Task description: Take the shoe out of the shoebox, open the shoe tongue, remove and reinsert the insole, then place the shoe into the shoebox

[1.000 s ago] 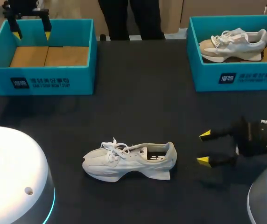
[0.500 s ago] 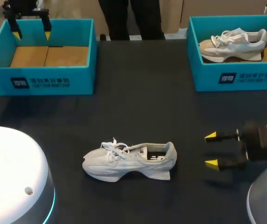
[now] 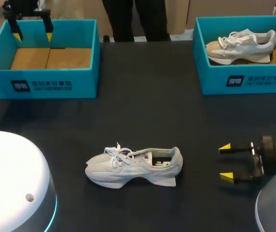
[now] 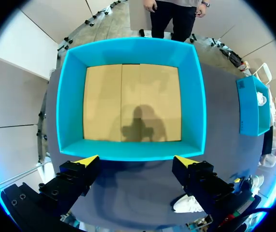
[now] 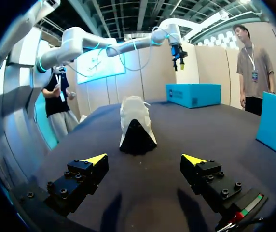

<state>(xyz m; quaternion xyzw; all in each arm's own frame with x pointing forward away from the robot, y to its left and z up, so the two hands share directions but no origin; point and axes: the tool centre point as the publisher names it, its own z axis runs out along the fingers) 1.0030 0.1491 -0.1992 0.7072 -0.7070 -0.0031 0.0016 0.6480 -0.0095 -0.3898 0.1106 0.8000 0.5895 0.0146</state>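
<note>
A white sneaker (image 3: 134,166) lies on its sole on the dark table, toe to the left, heel toward my right gripper. My right gripper (image 3: 226,162) hovers open to the right of the heel, a gap away, with nothing between its fingers. In the right wrist view the sneaker (image 5: 135,125) stands heel-on ahead of that gripper (image 5: 145,158). My left gripper (image 3: 32,30) hangs open above the far-left teal shoebox (image 3: 44,84). In the left wrist view that gripper (image 4: 135,159) looks straight down into the shoebox (image 4: 131,151), which holds only its tan cardboard floor.
A second teal shoebox (image 3: 244,79) at the far right holds another white sneaker (image 3: 241,46). It shows at the right edge of the right wrist view. Two white robot bases sit at the near corners, the left base (image 3: 12,183) being the larger.
My right gripper has drawn back to the right, away from the sneaker's heel, staying open. The left arm and the sneaker have not moved.
</note>
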